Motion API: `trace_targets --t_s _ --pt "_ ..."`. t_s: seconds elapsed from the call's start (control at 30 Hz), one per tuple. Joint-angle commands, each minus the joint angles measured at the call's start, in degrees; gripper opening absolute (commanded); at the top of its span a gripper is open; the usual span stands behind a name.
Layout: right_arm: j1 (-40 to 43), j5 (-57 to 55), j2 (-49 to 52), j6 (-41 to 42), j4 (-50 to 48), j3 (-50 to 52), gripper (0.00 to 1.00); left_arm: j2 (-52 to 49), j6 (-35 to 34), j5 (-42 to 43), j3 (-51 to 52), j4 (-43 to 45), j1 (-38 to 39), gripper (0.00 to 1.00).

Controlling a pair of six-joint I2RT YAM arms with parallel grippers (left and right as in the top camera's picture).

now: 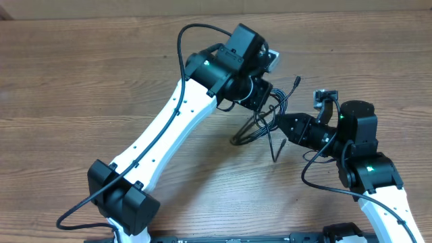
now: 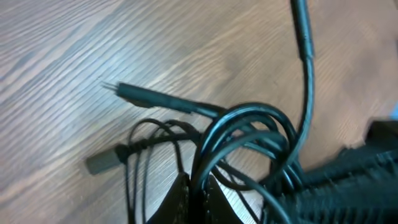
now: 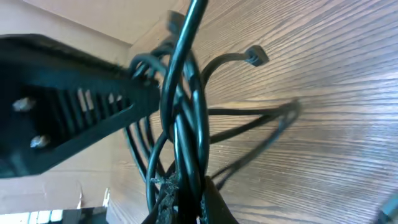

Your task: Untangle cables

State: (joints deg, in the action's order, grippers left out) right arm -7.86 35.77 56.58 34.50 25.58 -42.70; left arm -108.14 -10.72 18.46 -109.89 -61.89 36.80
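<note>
Both the left gripper (image 2: 198, 196) and right gripper (image 3: 186, 199) pinch the cables (image 3: 183, 124)

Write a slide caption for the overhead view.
Untangling in progress: left gripper and right gripper both clamp the tangled black cables over the wooden table.

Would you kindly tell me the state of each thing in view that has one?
cables: tangled in overlapping loops, gripped by both end effectors, plug ends loose.
left end effector: shut on the cables.
right end effector: shut on the cables.
</note>
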Motion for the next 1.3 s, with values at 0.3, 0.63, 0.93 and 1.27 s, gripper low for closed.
trace_targets --t_s 0.3,0.63,0.93,1.27 --pt "0.1 5.6 -0.3 -3.0 -0.9 -0.2 0.04 0.2 -29.0 -19.3 -1.7 0.6 -0.5 0.04" --pt "0.1 -0.7 -0.2 7.4 -4.5 -0.2 0.04 0.2 -50.2 -29.2 -1.7 -8.4 -0.5 0.04" --pt "0.1 -16.1 -0.2 19.2 5.6 -0.2 0.04 0.2 -53.2 -29.4 -1.7 -10.3 -0.5 0.04" --pt "0.1 -16.1 -0.2 17.6 11.5 -0.2 0.04 0.2 -44.3 -29.4 -1.7 -9.8 -0.5 0.04"
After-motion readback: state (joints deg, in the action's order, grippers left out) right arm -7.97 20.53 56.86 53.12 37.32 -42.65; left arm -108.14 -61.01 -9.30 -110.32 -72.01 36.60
